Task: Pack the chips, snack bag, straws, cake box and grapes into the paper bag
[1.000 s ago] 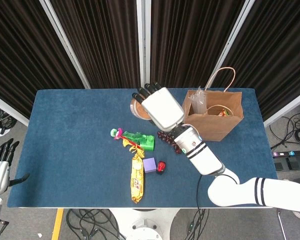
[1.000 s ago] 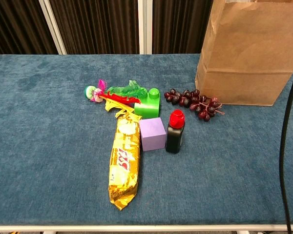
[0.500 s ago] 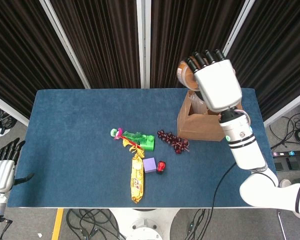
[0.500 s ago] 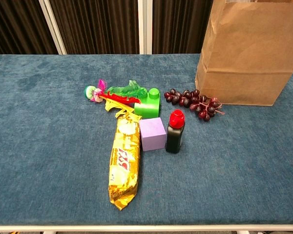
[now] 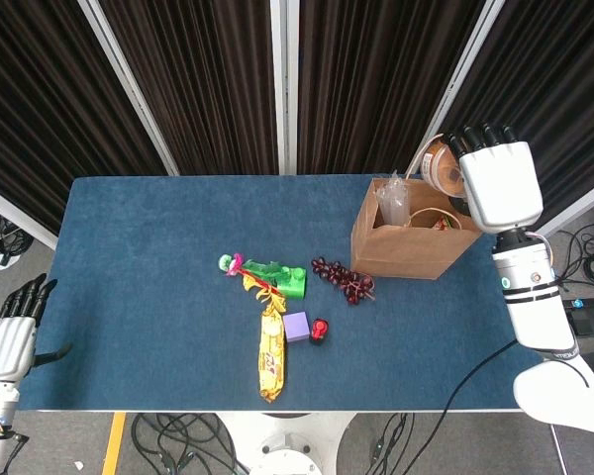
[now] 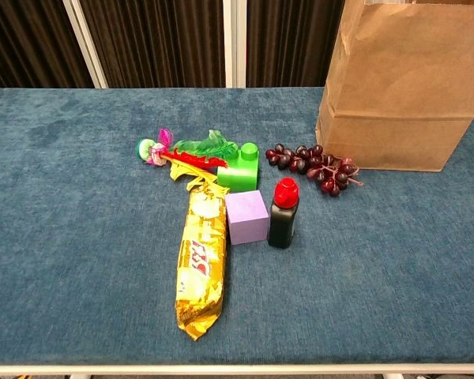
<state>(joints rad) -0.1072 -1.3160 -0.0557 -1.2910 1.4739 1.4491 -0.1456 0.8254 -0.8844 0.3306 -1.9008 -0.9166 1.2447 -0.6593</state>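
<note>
Right hand (image 5: pixel 503 185) gripped round brown-lidded cake box (image 5: pixel 442 166), hovering at 1 o'clock above open brown paper bag (image 5: pixel 408 242); bag mouth lay toward 8 o'clock from fingers. Left hand (image 5: pixel 8 341) idle, fingers apart, far away.

I see the table (image 6: pixel 79 260) covered in a matt blue cloth with a short, felt-like nap. The paper bag (image 6: pixel 399 87) at upper right is plain brown kraft paper, dull and creased. The chips (image 6: pixel 200 264) come in a shiny, crinkled yellow foil wrapper. The grapes (image 6: pixel 314 167) look like glossy dark plastic beads. The green block (image 6: pixel 238 167) and lilac cube (image 6: pixel 246 217) are smooth plastic, the cube matt. My right hand (image 5: pixel 498 183) has a smooth white plastic shell with black fingers.
</note>
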